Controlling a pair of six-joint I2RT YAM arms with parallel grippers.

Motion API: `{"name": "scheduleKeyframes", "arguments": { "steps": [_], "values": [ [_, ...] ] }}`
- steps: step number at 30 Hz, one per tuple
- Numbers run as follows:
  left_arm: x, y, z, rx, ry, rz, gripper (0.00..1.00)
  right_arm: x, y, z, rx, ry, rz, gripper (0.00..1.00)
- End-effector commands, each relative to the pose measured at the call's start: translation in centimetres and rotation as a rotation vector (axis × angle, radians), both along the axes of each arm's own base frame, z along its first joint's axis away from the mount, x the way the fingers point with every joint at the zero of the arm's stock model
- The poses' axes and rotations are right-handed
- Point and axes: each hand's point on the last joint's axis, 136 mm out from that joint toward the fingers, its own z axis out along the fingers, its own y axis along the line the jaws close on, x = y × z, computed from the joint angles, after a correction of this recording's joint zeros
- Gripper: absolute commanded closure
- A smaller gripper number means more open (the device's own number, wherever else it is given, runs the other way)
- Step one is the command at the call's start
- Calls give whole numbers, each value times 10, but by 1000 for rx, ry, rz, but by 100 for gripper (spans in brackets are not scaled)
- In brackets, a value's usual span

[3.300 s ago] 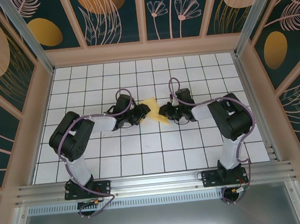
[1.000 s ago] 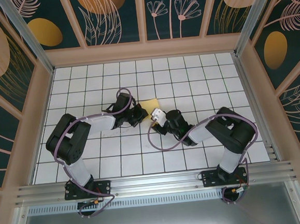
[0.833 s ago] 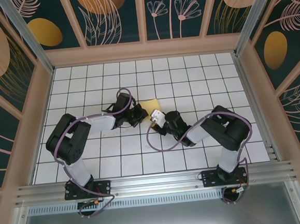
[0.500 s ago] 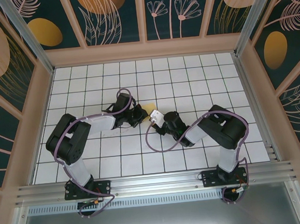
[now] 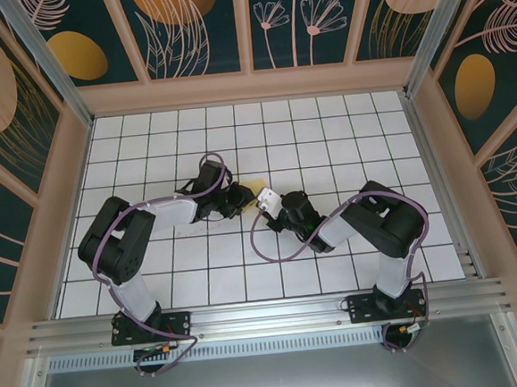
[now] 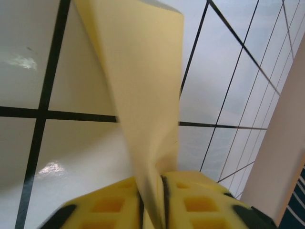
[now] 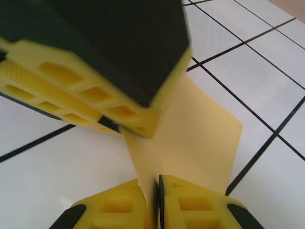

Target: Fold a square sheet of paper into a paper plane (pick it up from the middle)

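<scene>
Well, yellow paper [image 6: 143,86] over the tiled table [image 5: 147,139], left gripper [image 6: 151,183] pinching it, right gripper [image 7: 153,183] pinching it too, grippers just beside each other.

White table [image 5: 147,139], gridded with black lines; folded yellow paper [image 5: 254,187] stands at its middle, contact with tiles unclear.

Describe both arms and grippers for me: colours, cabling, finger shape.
The left arm and right arm match: bulky black joint housings, white links, metal base plates. A looping purple cable trails along each. The fingers are yellow blocks with moulded rectangular pockets, black-cornered at the base.
</scene>
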Motion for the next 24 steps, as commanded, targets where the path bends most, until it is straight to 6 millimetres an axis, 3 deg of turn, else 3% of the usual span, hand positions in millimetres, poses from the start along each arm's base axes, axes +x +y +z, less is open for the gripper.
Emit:
{"name": "scheduleKeyframes", "arguments": {
  "steps": [1, 4, 8, 14, 24],
  "values": [
    [10, 12, 21, -4, -60, 22, 63, -1, 12, 6, 63, 50, 36, 88],
    [23, 27, 44, -1, -132, 70, 47, -4, 12, 3, 97, 112, 39, 89],
    [33, 47, 61, 43, -202, 127, 33, -6, 12, 0, 140, 195, 37, 91],
    [30, 61, 54, 84, -212, 162, 30, -6, 13, -7, 209, 341, 15, 94],
    [22, 57, 47, 41, -246, 127, 29, -2, 15, -7, 309, 500, -20, 99]
  ]
}}
